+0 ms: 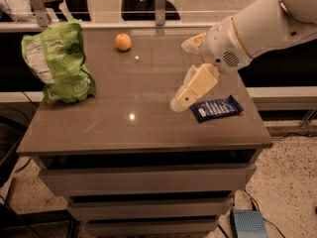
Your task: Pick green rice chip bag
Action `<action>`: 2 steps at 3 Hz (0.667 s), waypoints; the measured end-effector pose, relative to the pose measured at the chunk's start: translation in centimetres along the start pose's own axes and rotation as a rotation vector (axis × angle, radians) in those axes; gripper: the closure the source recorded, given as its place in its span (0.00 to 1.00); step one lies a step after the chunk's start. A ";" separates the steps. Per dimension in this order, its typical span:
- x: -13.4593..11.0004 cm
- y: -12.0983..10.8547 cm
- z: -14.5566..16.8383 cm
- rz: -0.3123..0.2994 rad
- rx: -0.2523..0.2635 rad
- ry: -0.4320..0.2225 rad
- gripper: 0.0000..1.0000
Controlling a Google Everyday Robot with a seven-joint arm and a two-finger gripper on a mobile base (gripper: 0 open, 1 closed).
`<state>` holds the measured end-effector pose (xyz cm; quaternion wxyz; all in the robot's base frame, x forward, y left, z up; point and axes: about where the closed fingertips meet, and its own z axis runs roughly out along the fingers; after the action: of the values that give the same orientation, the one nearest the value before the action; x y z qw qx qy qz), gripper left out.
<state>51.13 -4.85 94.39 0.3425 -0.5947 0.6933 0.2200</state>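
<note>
Bag (59,63) stands at the counter's (133,128) left; we see our tool (181,75) spread, empty, just beside the wrapper (216,108).

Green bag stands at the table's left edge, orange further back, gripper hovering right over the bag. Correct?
No: the camera view shows the gripper over the table's right side, next to the blue wrapper, far from the bag. The bag at the left edge and the orange further back are correct.
</note>
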 end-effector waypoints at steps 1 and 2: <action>-0.2 -0.1 -0.3 -0.001 -0.001 -0.023 0.00; -1.3 -1.0 2.3 -0.027 -0.019 -0.081 0.00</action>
<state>52.66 -2.58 93.91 0.3673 -0.5978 0.6688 0.2459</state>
